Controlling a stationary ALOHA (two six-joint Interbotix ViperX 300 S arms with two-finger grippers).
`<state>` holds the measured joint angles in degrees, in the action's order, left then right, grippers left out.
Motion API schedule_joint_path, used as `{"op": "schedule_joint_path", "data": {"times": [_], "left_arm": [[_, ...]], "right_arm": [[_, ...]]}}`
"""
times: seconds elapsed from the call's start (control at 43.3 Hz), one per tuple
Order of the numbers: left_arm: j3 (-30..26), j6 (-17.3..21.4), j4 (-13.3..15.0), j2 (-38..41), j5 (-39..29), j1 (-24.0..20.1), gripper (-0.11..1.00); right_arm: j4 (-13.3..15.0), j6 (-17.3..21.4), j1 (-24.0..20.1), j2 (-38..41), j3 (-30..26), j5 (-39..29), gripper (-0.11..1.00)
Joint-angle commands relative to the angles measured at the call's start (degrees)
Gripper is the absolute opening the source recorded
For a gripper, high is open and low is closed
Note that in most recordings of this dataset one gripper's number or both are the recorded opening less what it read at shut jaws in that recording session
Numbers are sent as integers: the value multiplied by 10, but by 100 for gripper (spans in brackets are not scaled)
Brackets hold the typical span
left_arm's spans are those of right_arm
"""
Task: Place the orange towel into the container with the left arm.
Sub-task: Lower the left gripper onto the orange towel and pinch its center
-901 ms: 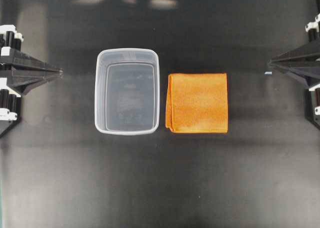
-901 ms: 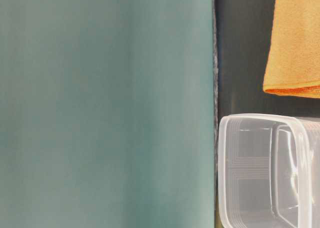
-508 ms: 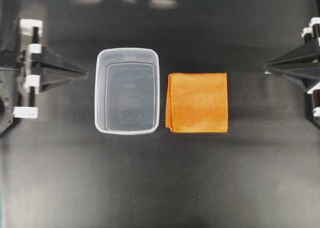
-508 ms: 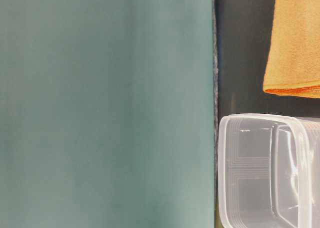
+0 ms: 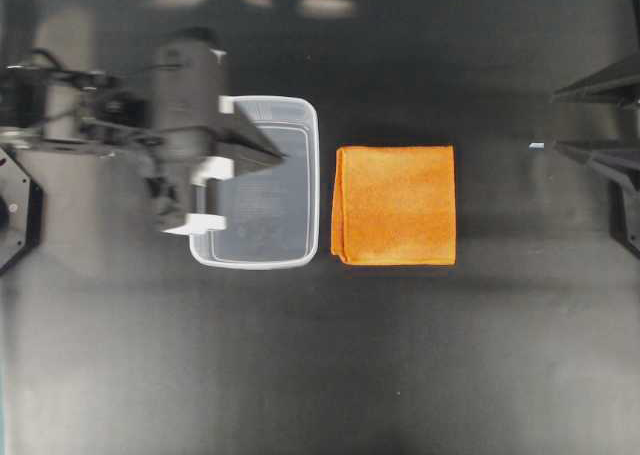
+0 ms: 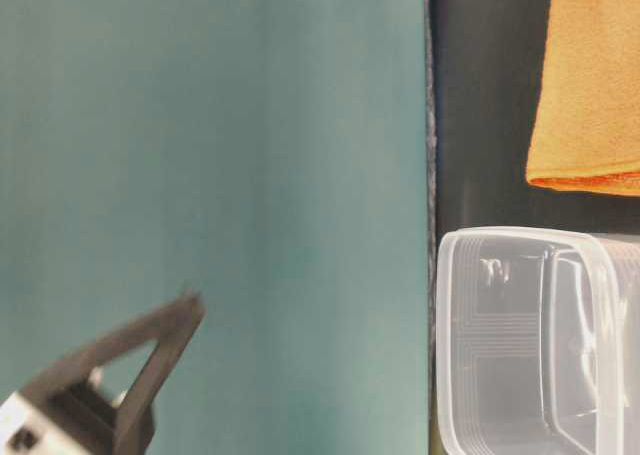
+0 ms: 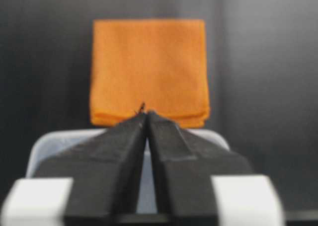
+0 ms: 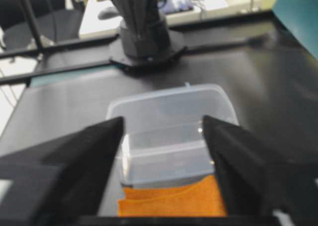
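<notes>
Orange towel [image 5: 393, 205] unmoved; left arm [image 5: 185, 115] advanced over container [image 5: 300, 175].

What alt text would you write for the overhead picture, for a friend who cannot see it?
From above, a black robot arm's closed tool reaches over a clear empty container on a dark table. A folded orange towel lies just right of the container; a second, open tool waits at the right edge.
</notes>
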<state>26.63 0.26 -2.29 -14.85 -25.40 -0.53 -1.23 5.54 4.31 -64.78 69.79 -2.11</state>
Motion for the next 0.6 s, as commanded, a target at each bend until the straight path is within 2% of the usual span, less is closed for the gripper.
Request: {"op": "schedule_joint_path", "data": {"times": [0.0, 0.069, 0.115, 0.162, 0.277, 0.323, 0.577], "left_arm": [[-66, 1, -3, 51, -40, -4, 21], [-98, 0, -3, 90, -63, -6, 39], [-120, 1, -3, 120, -75, -6, 56], [-139, 1, -3, 143, -78, -6, 68], [-185, 2, -4, 200, -84, -6, 88], [-204, 3, -4, 229, -88, -6, 90], [-265, 4, -3, 360, -98, -6, 87]], "right_arm": [[-2, -3, 0, -1, -4, 0, 74], [-2, -4, 1, -2, -4, -1, 77], [-2, -4, 1, -4, -3, -2, 77], [-2, -4, 1, -5, 0, -1, 77], [-2, -3, 0, -10, 4, -2, 77], [-2, -3, 0, -12, 7, 0, 76], [-2, -4, 1, -25, 10, 4, 76]]}}
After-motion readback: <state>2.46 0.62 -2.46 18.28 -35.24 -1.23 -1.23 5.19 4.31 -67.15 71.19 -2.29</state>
